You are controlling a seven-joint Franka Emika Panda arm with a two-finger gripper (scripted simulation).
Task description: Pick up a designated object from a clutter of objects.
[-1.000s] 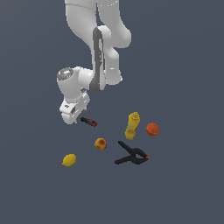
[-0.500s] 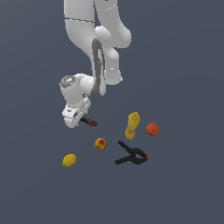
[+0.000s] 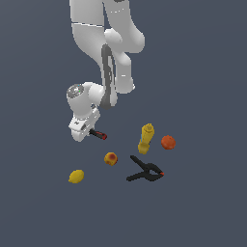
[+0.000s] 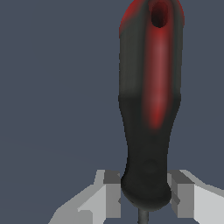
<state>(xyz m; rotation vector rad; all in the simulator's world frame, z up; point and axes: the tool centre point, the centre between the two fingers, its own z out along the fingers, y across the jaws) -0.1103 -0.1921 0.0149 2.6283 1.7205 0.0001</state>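
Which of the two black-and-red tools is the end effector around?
The slim screwdriver, between the end effector's fingers. The wide black spring clamp lies apart, near the mustard bottle.

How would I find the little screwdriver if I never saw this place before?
Follow the big white robot arm down to its fingers. The screwdriver sits between them, apart from the lemon and the clamp. It is the slimmest thing, with a black-and-red handle.

No readable text anywhere

Nothing legible is showing in either view: no labels, brands, numbers or signs are appearing on any object or on the arm.
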